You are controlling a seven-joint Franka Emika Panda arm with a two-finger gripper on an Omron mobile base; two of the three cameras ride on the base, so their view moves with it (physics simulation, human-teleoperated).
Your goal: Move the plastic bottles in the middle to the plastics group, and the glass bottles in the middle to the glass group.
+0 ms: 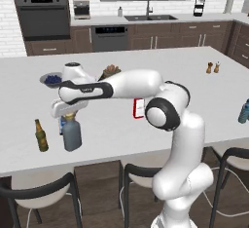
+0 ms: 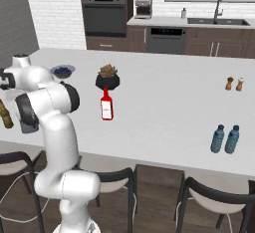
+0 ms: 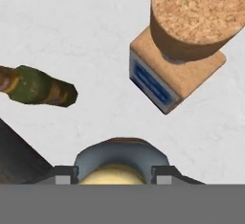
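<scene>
Hand view: gripper (image 3: pixel 114 175) straddles the grey bottle's (image 3: pixel 119 158) tan cap, fingers at its sides, beside the square bottle (image 3: pixel 178 70) and beer bottle (image 3: pixel 36 88).

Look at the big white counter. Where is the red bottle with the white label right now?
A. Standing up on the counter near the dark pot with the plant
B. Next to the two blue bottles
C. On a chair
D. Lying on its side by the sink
A: the red bottle stands upright on the counter, just in front of the dark plant pot, far from the two blue bottles.
</scene>
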